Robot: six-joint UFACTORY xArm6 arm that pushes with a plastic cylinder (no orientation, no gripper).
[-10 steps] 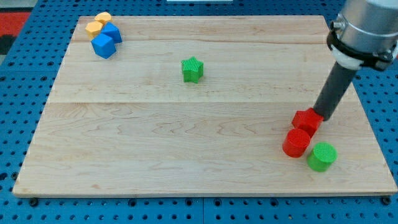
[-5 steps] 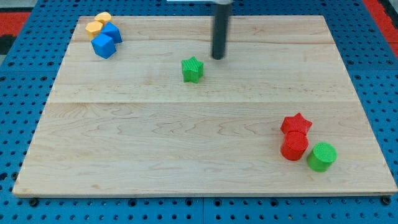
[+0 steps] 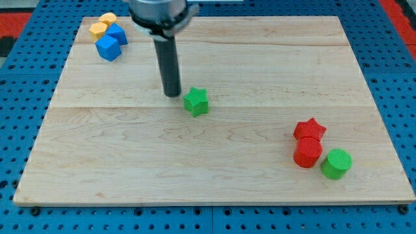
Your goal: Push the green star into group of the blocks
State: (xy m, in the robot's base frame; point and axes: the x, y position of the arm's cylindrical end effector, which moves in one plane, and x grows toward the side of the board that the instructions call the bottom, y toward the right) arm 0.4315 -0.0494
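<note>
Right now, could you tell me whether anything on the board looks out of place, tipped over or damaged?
Nothing looks damaged or tipped. The green star sits alone mid-board, apart from both clusters, with my tip just to its upper left. The blue and orange blocks huddle at the top-left corner; the red star, red cylinder and green cylinder sit lower right.

my tip (image 3: pixel 172 95) sits just beside the green star (image 3: pixel 195 102), at its ten o'clock. a red star (image 3: pixel 310 129), red cylinder (image 3: pixel 308 153) and green cylinder (image 3: pixel 336 163) cluster at four o'clock, well apart.
</note>
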